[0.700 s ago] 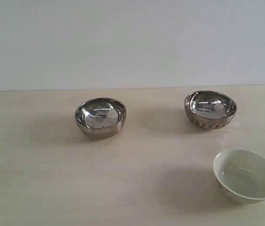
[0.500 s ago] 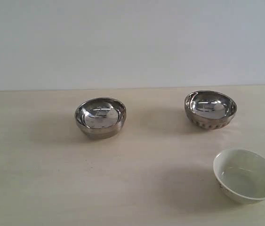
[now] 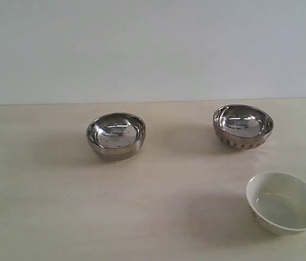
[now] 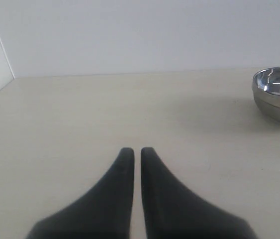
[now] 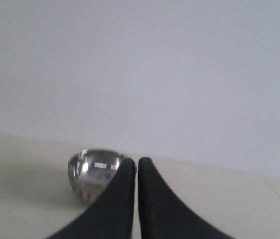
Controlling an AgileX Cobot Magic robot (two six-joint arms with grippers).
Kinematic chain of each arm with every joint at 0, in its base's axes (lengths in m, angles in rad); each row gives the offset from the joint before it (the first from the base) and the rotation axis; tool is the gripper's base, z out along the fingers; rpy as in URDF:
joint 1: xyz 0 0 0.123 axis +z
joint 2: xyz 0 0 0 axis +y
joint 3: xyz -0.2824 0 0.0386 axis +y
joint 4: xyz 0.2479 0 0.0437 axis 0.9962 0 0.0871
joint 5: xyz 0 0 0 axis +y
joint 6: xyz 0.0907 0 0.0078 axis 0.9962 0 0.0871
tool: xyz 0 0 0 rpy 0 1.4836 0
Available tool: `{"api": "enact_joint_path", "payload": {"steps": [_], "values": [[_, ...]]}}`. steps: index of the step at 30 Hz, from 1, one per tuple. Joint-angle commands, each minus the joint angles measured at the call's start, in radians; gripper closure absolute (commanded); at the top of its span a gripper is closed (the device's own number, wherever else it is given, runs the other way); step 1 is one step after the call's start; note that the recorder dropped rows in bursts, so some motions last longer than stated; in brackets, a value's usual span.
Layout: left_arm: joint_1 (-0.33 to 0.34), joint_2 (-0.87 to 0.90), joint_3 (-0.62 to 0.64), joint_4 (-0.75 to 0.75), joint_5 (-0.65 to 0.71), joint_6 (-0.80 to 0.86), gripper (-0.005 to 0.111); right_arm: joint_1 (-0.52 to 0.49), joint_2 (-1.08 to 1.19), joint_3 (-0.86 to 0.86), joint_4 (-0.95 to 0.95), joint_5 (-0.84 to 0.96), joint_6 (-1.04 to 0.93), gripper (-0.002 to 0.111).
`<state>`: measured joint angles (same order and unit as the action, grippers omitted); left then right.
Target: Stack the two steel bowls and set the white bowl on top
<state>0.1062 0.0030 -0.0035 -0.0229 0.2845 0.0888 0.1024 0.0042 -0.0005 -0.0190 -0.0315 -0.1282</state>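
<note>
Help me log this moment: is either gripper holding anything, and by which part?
Nothing is held. Left gripper and right gripper have jaws shut on nothing; smooth steel bowl, ribbed steel bowl and white bowl sit free on the table.

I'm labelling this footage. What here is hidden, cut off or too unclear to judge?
Exterior view: both arms are out of frame, so their distance from the smooth shiny steel bowl, ribbed shiny steel bowl and glossy off-white bowl is unknown.
Left wrist view: the frame edge cuts off that smooth bowl beyond the left gripper.
Right wrist view: a finger of the right gripper hides part of a steel bowl, too blurred to show ribs.
</note>
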Motion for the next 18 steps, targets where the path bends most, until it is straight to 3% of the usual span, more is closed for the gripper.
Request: {"api": "enact_joint_path", "payload": {"steps": [1, 8, 13, 16, 18], "values": [[0.001, -0.003, 0.003, -0.003, 0.0, -0.011, 0.103, -0.003, -0.004, 0.001, -0.009, -0.231, 0.009, 0.108], [0.001, -0.003, 0.003, -0.003, 0.0, -0.011, 0.103, -0.003, -0.004, 0.001, -0.009, -0.647, 0.055, 0.108], [0.001, -0.003, 0.003, -0.003, 0.0, -0.011, 0.103, -0.003, -0.004, 0.001, -0.009, -0.984, 0.203, 0.108], [0.001, -0.003, 0.003, -0.003, 0.0, -0.011, 0.103, -0.003, -0.004, -0.045, -0.009, -0.941, 0.382, 0.108], [0.001, -0.003, 0.003, -0.003, 0.0, -0.011, 0.103, -0.003, -0.004, -0.119, -0.03, -0.791, 0.473, 0.108]]}}
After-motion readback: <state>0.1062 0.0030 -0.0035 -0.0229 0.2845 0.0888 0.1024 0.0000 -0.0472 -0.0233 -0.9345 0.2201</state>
